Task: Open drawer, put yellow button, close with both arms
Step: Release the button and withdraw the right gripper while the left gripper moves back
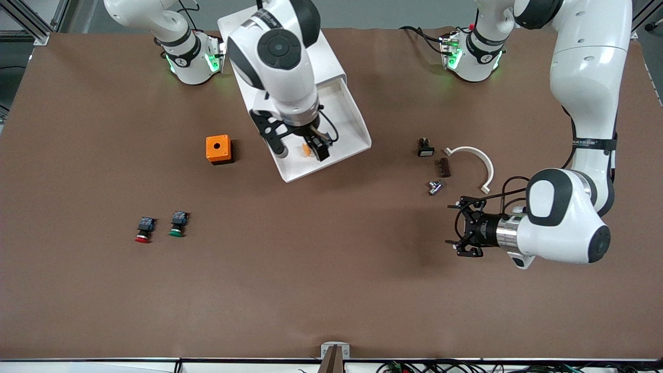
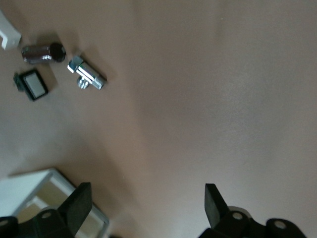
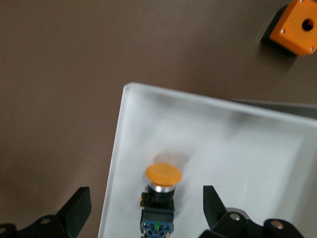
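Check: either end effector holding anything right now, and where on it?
Nothing held. Right end effector open over yellow button lying in drawer; left end effector open, waiting.

right arm: reaches out from its base, wrist pointing down | right gripper [image 1: 300, 147]: over the drawer [image 1: 357, 124], fingers [image 3: 74, 210] spread wide, holding nothing | left arm: bent back at the elbow, forearm level, waiting | left gripper [image 1: 465, 228]: low over bare table, pointing down at a slant, fingers [image 2: 79, 203] spread, empty
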You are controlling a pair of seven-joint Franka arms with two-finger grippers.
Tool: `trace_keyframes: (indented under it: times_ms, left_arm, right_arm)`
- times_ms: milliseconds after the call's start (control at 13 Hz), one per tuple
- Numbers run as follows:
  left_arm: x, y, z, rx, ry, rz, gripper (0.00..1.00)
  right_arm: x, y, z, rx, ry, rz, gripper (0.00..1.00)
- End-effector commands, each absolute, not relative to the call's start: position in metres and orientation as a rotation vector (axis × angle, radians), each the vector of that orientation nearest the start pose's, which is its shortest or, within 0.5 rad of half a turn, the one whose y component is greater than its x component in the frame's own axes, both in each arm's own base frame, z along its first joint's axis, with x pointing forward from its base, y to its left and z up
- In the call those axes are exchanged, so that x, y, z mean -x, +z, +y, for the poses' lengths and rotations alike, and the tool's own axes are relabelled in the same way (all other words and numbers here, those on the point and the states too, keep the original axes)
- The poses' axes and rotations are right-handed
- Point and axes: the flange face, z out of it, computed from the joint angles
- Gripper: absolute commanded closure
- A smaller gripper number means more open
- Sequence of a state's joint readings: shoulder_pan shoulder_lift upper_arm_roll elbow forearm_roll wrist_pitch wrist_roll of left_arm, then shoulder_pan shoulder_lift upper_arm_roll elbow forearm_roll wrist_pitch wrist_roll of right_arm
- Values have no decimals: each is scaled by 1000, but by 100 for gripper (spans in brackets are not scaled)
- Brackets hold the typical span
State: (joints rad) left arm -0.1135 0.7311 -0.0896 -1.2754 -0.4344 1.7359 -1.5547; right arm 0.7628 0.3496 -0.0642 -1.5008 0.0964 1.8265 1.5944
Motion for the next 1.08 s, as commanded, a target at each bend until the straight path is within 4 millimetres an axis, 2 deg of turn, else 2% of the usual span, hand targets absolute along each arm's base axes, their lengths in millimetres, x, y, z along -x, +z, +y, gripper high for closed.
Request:
trace_keyframes:
  times_ms: [0,154,231,308,385,538,615,692,846,923,1000]
  left_arm:
    - [-687,321,-213,2410,682,-2000,0]
    - [-681,327,-234,2514,617,-1891,0]
    - [-680,336,-239,2604,600,-1809,0]
    - [-678,337,-244,2718,604,-1675,0]
    - [-671,343,-263,2827,613,-1538,0]
    - [-662,353,-289,2935,589,-1407,0]
    - [-656,356,-301,2967,555,-1329,0]
    - [-644,358,-325,2984,469,-1200,0]
    - [-608,360,-385,2976,254,-948,0]
    - [-590,357,-414,2983,212,-856,0]
    - [-586,358,-421,2996,207,-845,0]
  right_arm:
    - [-537,493,371,2941,163,1153,0]
    - [-562,502,304,3033,238,939,0]
    - [-573,513,263,3061,261,797,0]
    - [-579,519,233,3091,280,654,0]
    - [-588,528,189,3105,289,547,0]
    - [-596,547,106,3114,293,299,0]
    - [-599,551,61,3105,296,184,0]
    - [-599,555,18,3090,307,101,0]
    - [-592,554,-47,3063,349,35,0]
    - [-589,554,-66,3063,365,21,0]
    - [-586,560,-76,3082,363,27,0]
